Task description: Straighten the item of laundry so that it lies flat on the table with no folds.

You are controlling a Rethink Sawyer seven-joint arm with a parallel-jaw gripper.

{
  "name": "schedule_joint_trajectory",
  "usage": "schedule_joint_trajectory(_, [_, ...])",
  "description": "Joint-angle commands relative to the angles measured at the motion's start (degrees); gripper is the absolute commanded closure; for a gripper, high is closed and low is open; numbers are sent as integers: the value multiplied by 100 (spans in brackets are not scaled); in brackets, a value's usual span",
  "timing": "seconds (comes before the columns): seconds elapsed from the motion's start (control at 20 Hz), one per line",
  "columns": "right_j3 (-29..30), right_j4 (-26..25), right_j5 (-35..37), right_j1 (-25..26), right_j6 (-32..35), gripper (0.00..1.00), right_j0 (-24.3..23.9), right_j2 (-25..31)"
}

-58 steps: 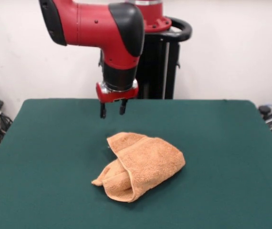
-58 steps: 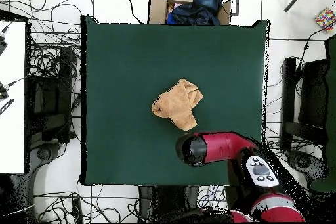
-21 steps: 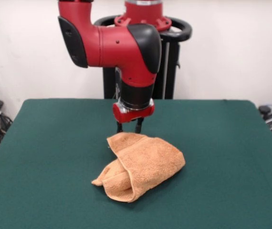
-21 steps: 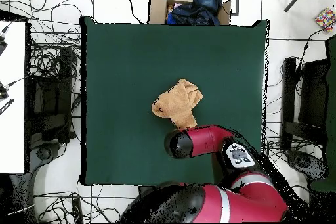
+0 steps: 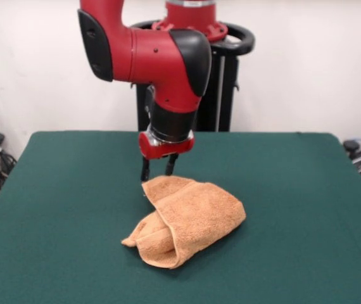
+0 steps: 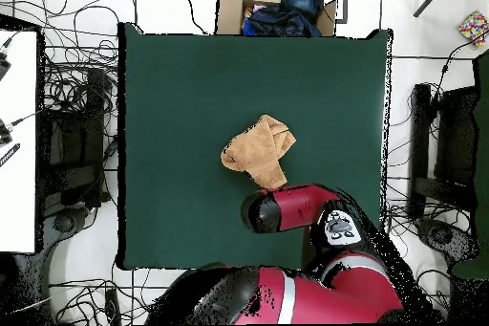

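The orange-tan towel (image 5: 187, 218) lies folded and bunched in the middle of the dark green table (image 5: 54, 209). It also shows in the overhead view (image 6: 258, 152) on the table (image 6: 181, 93). No woven band or white tag shows. My gripper (image 5: 157, 170) hangs straight down over the towel's far edge, with its two fingers apart and empty, their tips at or just above the cloth. In the overhead view the arm's red and black wrist (image 6: 272, 212) covers the gripper, beside the towel's edge that faces the robot.
The black pedestal (image 5: 221, 82) stands behind the table's far side. A cardboard box with dark clothes (image 6: 277, 9) sits beyond the table's edge opposite the robot. Cables lie on the floor around the table.
The gripper has come down and moved towards the towel, from well above the table behind it to the towel's far edge. The arm has shifted. The towel has not moved.
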Motion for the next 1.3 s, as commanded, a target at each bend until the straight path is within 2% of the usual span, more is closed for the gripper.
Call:
schedule_joint_trajectory(0.05, [-418,-173,-604,-12,793,0,73,37])
schedule_joint_trajectory(0.25, [-433,-129,-580,32,733,0,46,63])
schedule_joint_trajectory(0.4, [-406,-135,-922,66,772,0,-5,128])
schedule_joint_trajectory(0.55, [-172,-155,-1467,-56,748,0,-359,499])
schedule_joint_trajectory(0.9, [95,-161,-1830,-242,689,0,-798,972])
schedule_joint_trajectory(1.3, [123,-132,-1784,-311,629,0,-866,1105])
